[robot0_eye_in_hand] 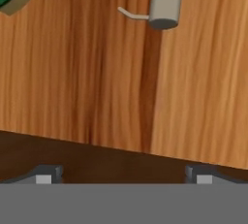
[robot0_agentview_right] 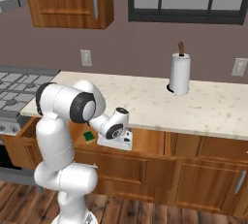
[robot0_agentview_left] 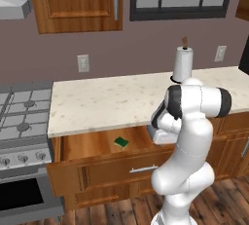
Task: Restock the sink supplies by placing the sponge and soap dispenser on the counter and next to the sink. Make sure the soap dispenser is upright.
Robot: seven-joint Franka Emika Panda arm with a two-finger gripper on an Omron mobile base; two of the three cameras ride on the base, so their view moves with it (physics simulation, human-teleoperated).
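a wooden drawer (robot0_agentview_left: 92,143) hangs open under the speckled counter (robot0_agentview_left: 102,102). inside it lie the sponge (robot0_agentview_left: 121,142), soft and light, and the soap dispenser (robot0_eye_in_hand: 163,6), probably slick: grip its body. the gripper (robot0_eye_in_hand: 123,175) hovers above, jaws spread, empty.

Even, soft rendered light; no glare; faint shadow inside open drawer (robot0_agentview_left: 97,143); coarse, slightly blurry resolution.
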